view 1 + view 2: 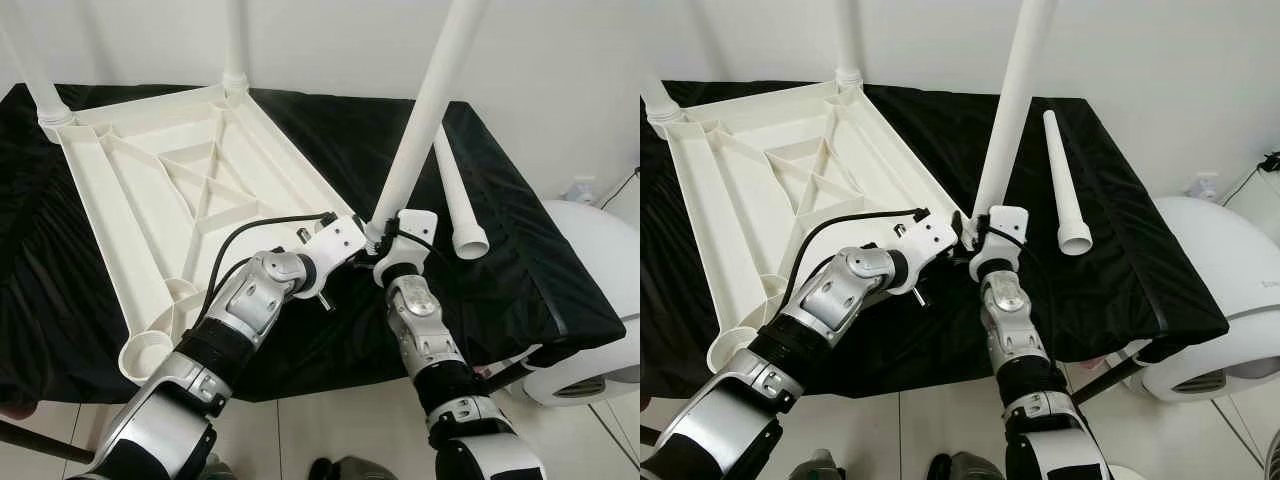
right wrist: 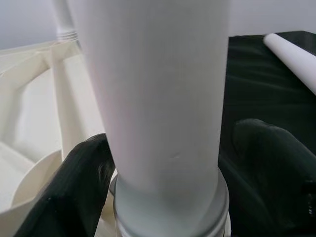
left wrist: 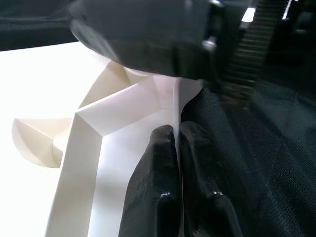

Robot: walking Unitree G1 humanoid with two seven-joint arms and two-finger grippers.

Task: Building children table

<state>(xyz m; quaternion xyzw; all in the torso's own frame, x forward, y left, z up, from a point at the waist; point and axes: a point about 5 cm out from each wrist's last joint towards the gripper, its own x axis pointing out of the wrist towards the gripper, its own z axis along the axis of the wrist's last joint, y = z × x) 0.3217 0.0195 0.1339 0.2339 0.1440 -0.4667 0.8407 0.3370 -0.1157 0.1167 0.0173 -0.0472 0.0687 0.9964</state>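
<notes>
The white plastic table top (image 1: 150, 190) lies upside down on a black cloth. Two legs (image 1: 40, 85) (image 1: 235, 50) stand in its far corners. A third leg (image 1: 425, 110) stands at the near right corner. My right gripper (image 1: 385, 235) is open around that leg's base; in the right wrist view its black fingers (image 2: 79, 187) sit on either side just above the collar. My left gripper (image 3: 176, 129) is shut on the thin rim of the table top beside that corner. A loose leg (image 1: 455, 195) lies on the cloth to the right. The near left socket (image 1: 148, 352) is open.
The cloth-covered table (image 1: 540, 280) ends close in front of me and at the right. A white rounded appliance (image 1: 600, 300) stands on the floor to the right, with a cable behind it. A white wall runs along the back.
</notes>
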